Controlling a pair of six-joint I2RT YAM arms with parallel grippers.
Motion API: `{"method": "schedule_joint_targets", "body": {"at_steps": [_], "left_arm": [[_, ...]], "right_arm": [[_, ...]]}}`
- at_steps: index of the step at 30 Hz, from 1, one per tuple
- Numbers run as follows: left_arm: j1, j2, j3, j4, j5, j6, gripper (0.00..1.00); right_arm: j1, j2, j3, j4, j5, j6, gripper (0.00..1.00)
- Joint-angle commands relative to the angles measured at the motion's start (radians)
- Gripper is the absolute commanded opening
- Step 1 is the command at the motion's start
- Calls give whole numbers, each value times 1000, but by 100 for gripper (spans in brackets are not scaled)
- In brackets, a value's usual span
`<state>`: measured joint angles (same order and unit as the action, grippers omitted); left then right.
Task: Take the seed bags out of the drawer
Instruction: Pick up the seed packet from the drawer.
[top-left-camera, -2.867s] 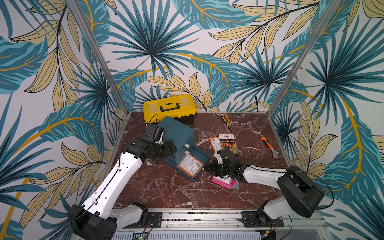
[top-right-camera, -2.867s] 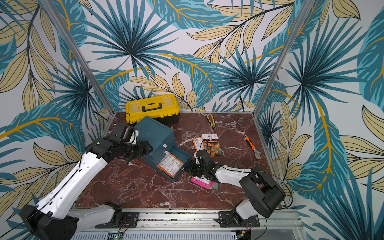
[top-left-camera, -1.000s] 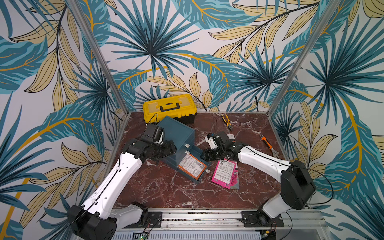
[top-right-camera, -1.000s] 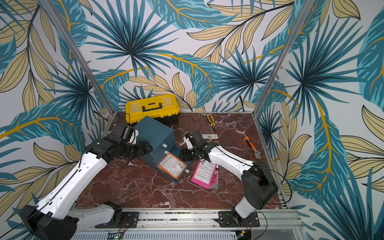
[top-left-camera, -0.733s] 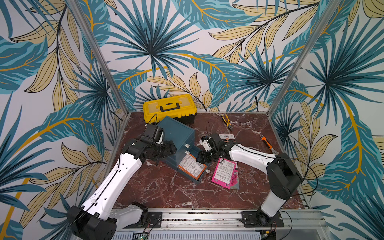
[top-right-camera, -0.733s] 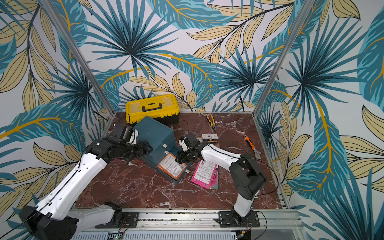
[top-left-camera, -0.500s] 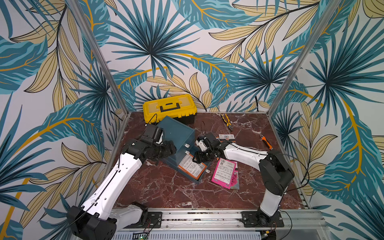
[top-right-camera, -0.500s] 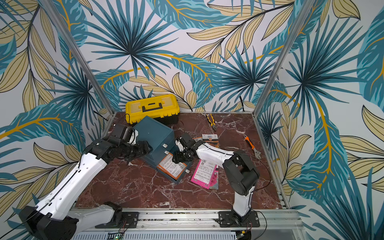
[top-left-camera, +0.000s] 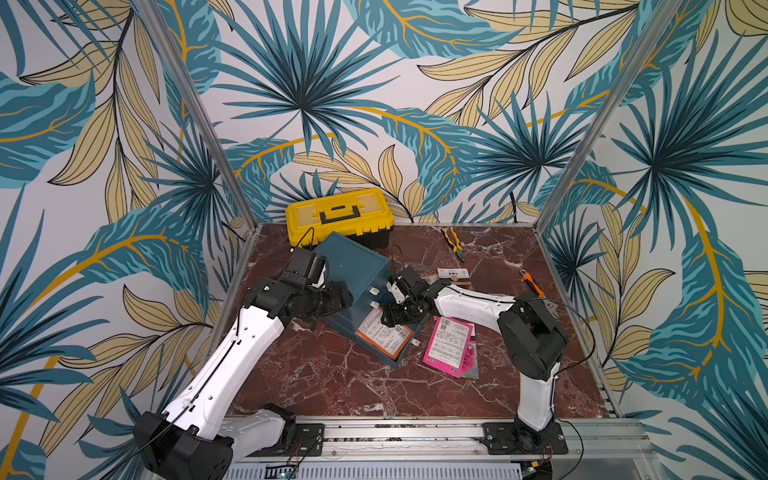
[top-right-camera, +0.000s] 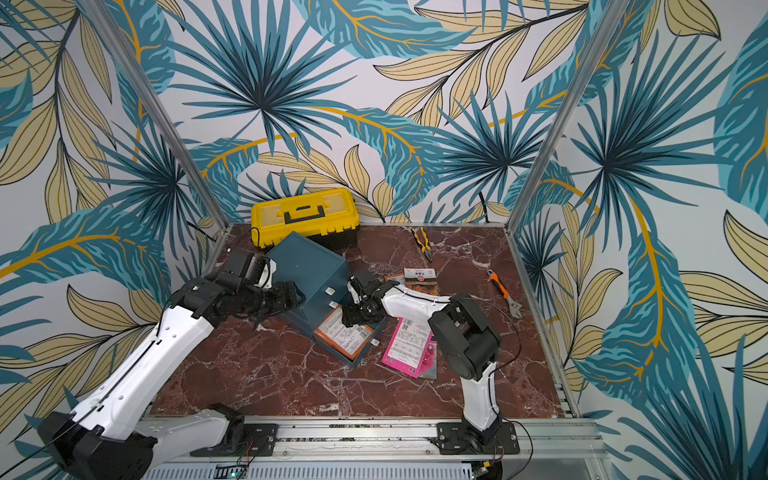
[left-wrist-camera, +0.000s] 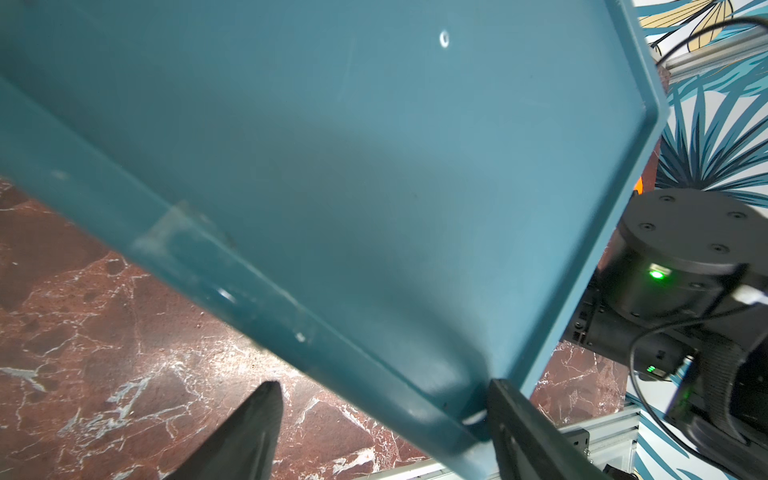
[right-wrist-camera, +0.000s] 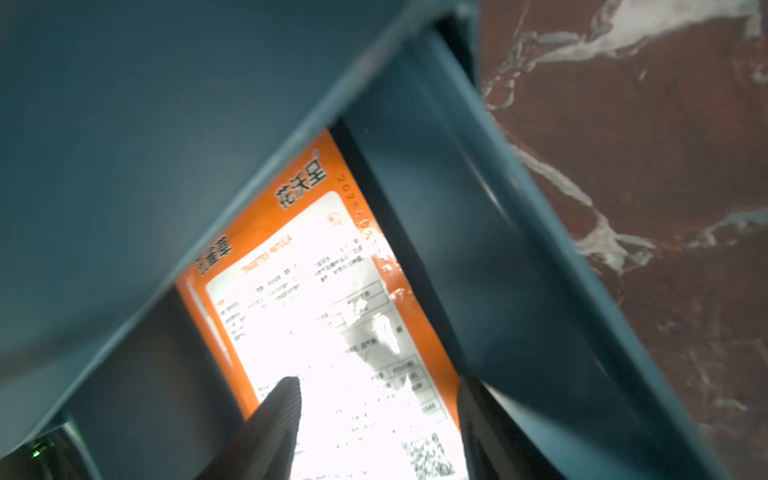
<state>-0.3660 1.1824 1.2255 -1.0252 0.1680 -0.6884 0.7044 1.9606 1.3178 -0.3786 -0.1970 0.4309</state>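
r gripper down in pulled-out drawer, fingers apart, tips right over orange seed bag (white label up, flat in drawer); contact unclear. l gripper fingers apart too, straddling lower corner of teal cabinet, one finger touching it. magenta seed bag on bench just beside drawer. second orange seed bag on bench, partly behind r arm.
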Motion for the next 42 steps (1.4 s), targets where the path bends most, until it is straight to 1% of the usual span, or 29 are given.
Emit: {"method": "schedule_joint_targets", "body": {"at_steps": [1,7,10,16,21,24,32,42], "left_arm": [[-4,-8,-15,-16,3,8,82],[-4,-9,-15,-16,1,8,82],[-4,-9,-15,-15,0,8,82],[-4,-9,-16,-15,1,9,82],[-4,-9,-14,-16,0,9,82],[-4,-9,-14,-17,-1,10,82],[-4,-7,-12,-17,1,9,82],[-4,-7,-12,-16,2,10,82]], "right_arm": [[9,25,24,-18,37,17,64],[7,47,34,-28,50,26,63],[12,56,34,-28,37,31,60],[24,60,31,-27,27,37,57],[24,51,30,-17,1,52,48],[24,35,25,0,-21,65,47],[23,0,8,51,-97,112,40],[23,-11,-9,67,-128,123,24]]}}
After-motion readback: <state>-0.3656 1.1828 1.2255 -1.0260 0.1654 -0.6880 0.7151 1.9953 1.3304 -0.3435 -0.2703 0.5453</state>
